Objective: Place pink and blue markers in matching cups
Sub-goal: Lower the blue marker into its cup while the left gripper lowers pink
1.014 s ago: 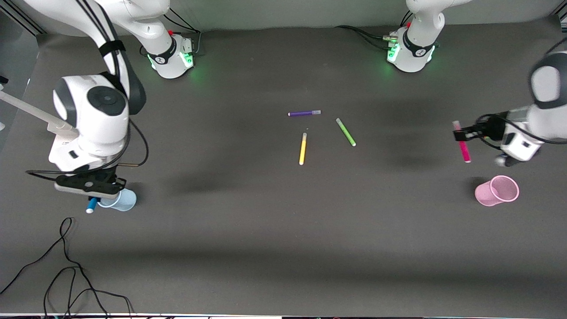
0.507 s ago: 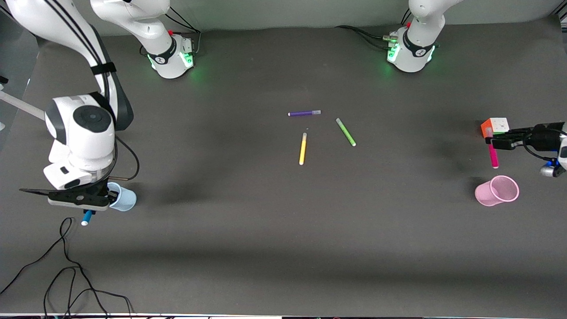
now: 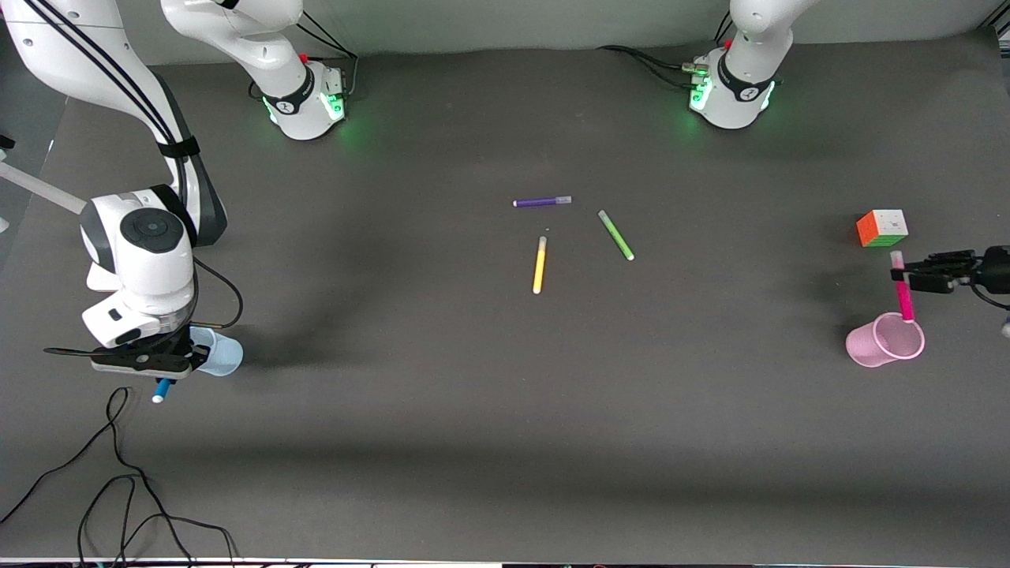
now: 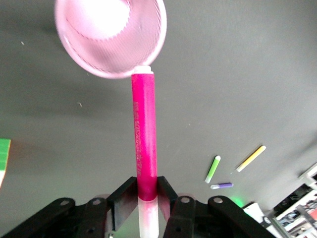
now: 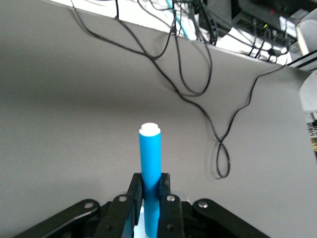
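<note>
My left gripper [image 3: 899, 275] [image 4: 147, 191] is shut on the pink marker [image 3: 903, 293] [image 4: 143, 129] just below its pale cap. The marker hangs upright over the pink cup [image 3: 884, 340] [image 4: 109, 39], its lower tip at the cup's rim. The cup stands at the left arm's end of the table. At the right arm's end, my right gripper [image 3: 164, 369] [image 5: 151, 196] is shut on the blue marker [image 3: 162, 389] [image 5: 150, 158]. It hangs low beside the pale blue cup [image 3: 219, 356] and hides part of it. The marker's white tip points away from the cup.
A colour cube [image 3: 882, 227] sits farther from the front camera than the pink cup. Purple [image 3: 542, 202], green [image 3: 615, 234] and yellow [image 3: 540, 265] pens lie mid-table. Black cables [image 3: 118, 489] trail over the table's edge near the blue cup.
My left gripper has carried the pink marker from in front of the cube to over the pink cup. The right arm has lowered a little beside the blue cup.
</note>
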Controlling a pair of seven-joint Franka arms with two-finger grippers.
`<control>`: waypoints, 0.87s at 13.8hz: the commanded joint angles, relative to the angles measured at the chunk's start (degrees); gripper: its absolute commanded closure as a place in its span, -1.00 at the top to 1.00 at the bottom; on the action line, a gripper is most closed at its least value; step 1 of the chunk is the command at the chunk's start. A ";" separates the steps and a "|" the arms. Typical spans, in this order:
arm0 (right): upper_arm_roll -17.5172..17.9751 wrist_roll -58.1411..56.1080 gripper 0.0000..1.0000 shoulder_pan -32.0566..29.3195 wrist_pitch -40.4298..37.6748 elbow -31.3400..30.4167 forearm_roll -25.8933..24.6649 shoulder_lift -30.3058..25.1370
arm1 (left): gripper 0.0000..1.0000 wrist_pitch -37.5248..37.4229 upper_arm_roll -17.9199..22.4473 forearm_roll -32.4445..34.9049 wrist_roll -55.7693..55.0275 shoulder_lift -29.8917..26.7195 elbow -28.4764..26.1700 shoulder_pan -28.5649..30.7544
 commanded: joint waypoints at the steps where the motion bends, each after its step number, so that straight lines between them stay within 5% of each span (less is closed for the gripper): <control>1: -0.80 2.71 -1.00 0.55 2.21 -1.56 -1.43 0.36 | -1.00 -2.22 -0.83 -3.85 0.58 4.01 3.43 2.24; 12: -3.17 4.46 -0.82 0.55 5.64 -3.50 -1.60 1.76 | -1.00 -5.56 -0.65 -8.60 -9.86 9.29 8.08 3.29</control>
